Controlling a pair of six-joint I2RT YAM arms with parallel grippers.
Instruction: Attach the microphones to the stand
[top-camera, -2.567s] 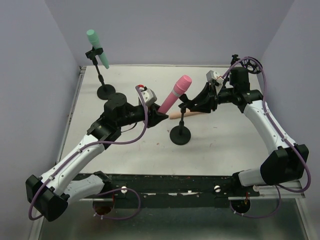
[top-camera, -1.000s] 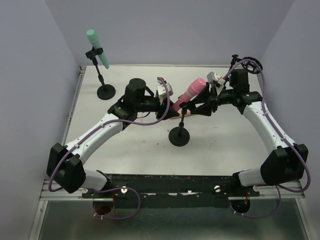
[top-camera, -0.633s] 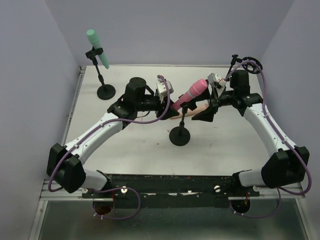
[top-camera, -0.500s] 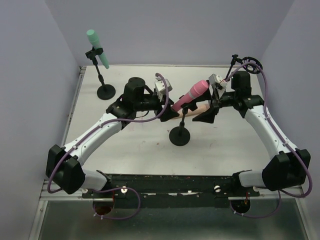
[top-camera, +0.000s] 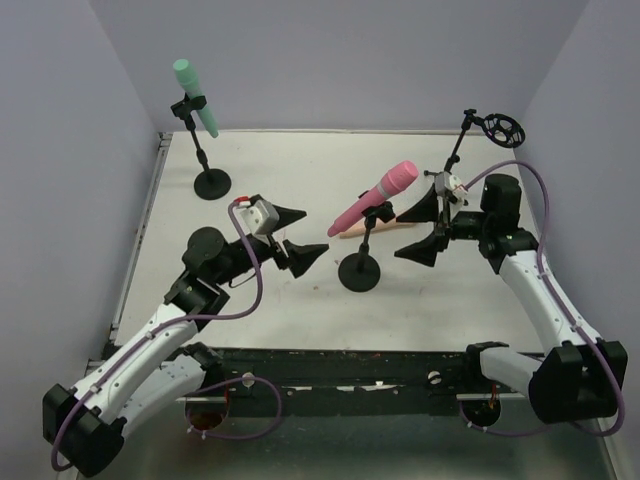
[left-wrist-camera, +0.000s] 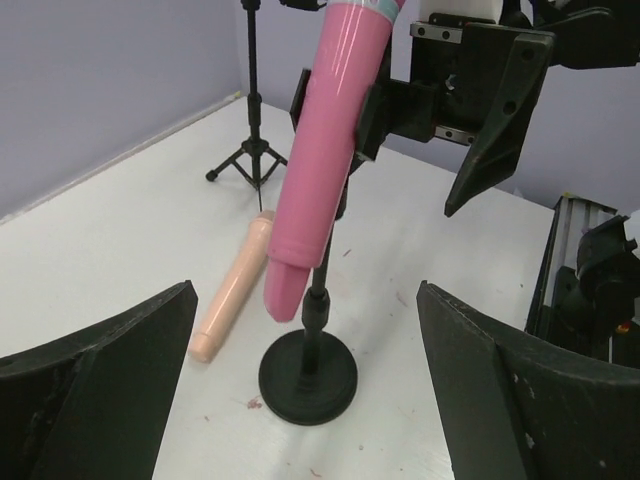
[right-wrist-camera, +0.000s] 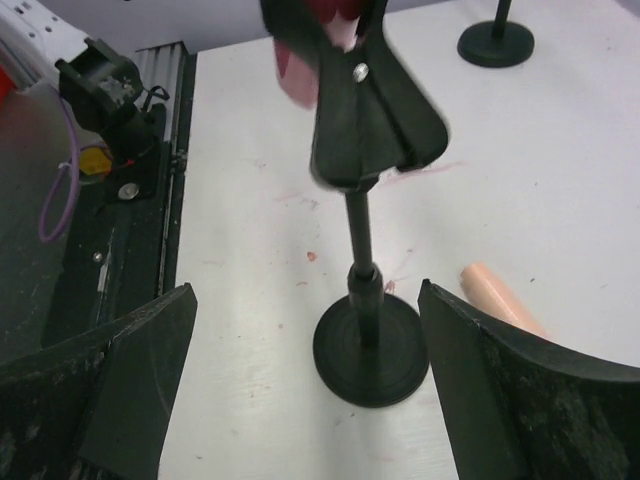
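Near the middle of the desk, the left end effector (top-camera: 301, 237) and the right end effector (top-camera: 413, 231) are both spread wide and hold nothing. They face each other across the middle stand (top-camera: 360, 271) without touching it.

The pink microphone (top-camera: 375, 197) sits in that stand's clip. Its long axis is tilted, with the rounded head up toward the far right and the narrow tail down toward the near left. This one looks done.

Just behind the stand's base, the peach microphone (top-camera: 388, 228) lies flat on the desk (top-camera: 270, 315). Its long axis runs roughly left to right; which end is the head I cannot tell. It appears to be the one left to mount.

At the far left, the teal microphone (top-camera: 196, 96) is clipped in its own stand (top-camera: 211, 183), head up and leaning left. At the far right, a tripod stand (top-camera: 497, 126) carries an empty ring holder.

So the next move is likely to bring the left gripper to the middle stand. Fetching the peach microphone would call for a low approach across its width, staying clear of the middle stand's base, then a carry to the empty ring.
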